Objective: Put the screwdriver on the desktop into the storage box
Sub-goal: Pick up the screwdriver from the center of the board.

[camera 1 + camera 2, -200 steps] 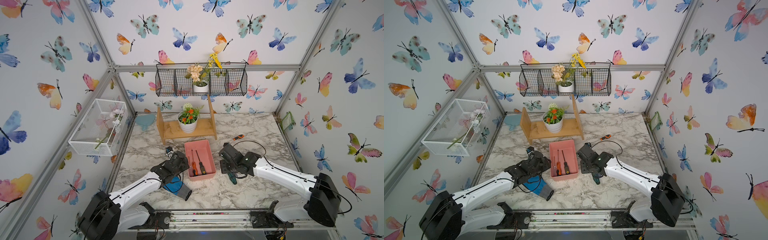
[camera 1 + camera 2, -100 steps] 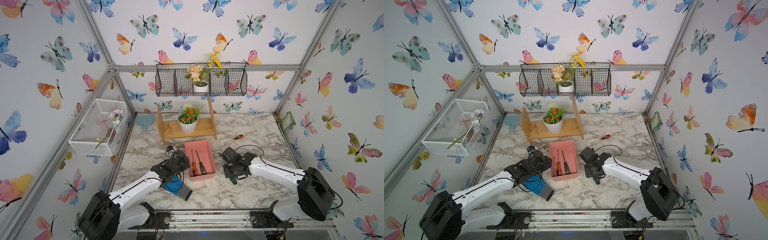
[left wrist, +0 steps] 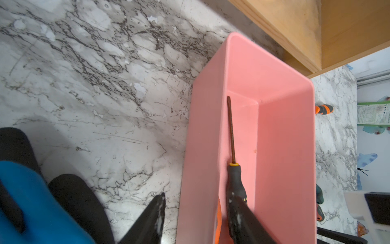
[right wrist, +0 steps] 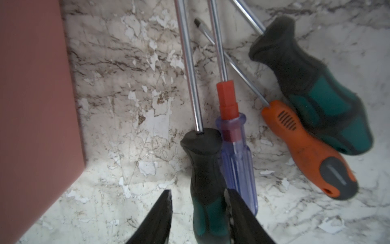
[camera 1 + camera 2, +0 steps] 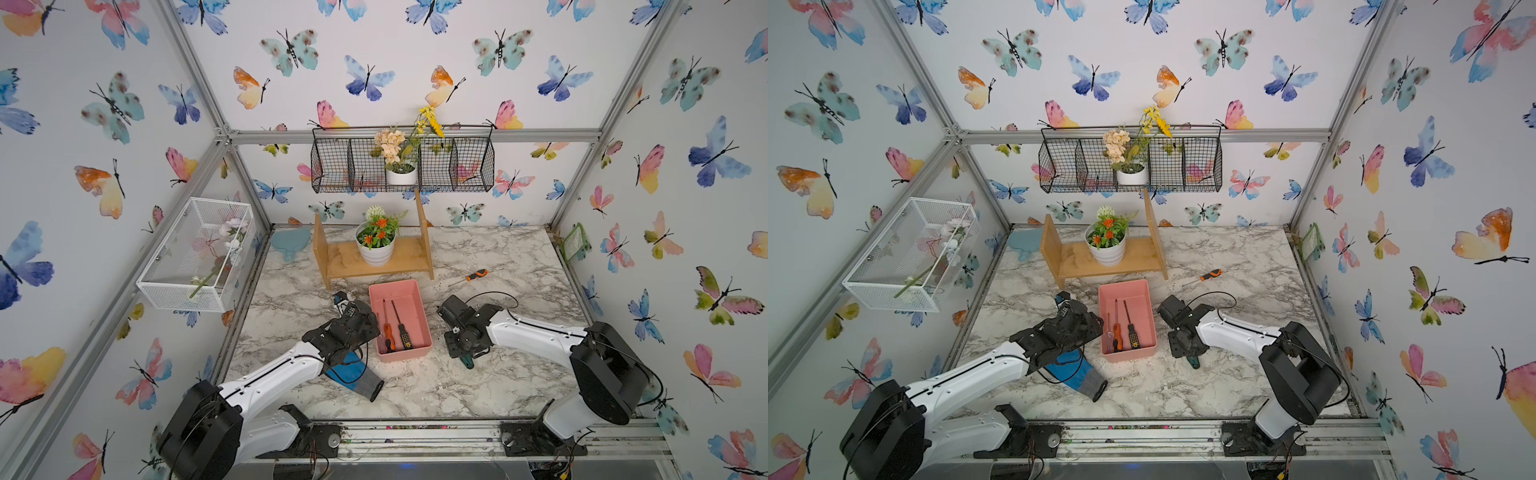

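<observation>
- Both top views: the pink storage box [image 5: 409,303] sits on the desktop [image 5: 498,386]. In a top view, three screwdrivers [image 5: 1131,332] lie inside it. One orange-handled screwdriver [image 5: 476,274] lies well apart, towards the back.
- Left wrist view: the left gripper [image 3: 198,202] stands open and empty, straddling the box's side wall, with one finger [image 3: 240,219] over a black-handled screwdriver [image 3: 234,179] inside.
- Right wrist view: the right gripper [image 4: 197,192] brackets a green-and-black screwdriver [image 4: 202,160] lying on the marble. One pad [image 4: 230,202] touches it and a gap shows opposite, so it is not yet clamped. Three other screwdrivers [image 4: 236,160] lie alongside. I count five left.
</observation>
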